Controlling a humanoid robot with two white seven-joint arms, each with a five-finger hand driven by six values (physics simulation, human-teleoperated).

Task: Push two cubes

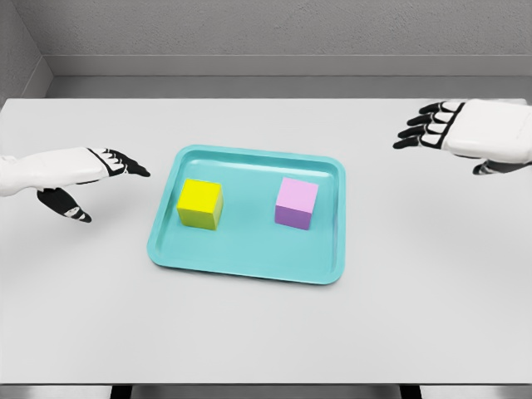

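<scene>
smooth white arms; left hand (pixel 87 179) and right hand (pixel 453 129) black-fingered.

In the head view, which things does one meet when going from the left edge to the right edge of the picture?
left hand → yellow cube → pink cube → right hand. Both cubes sit apart on the teal tray, which spans the middle of the white table; both hands are open and touch nothing.

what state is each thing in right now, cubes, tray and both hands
yellow cube: upright in the tray's left half, untouched
pink cube: upright in the tray's right half, apart from the yellow cube
tray: flat on the table, holding both cubes
left hand: open, left of the tray, touching nothing
right hand: open, right of the tray, touching nothing
</scene>
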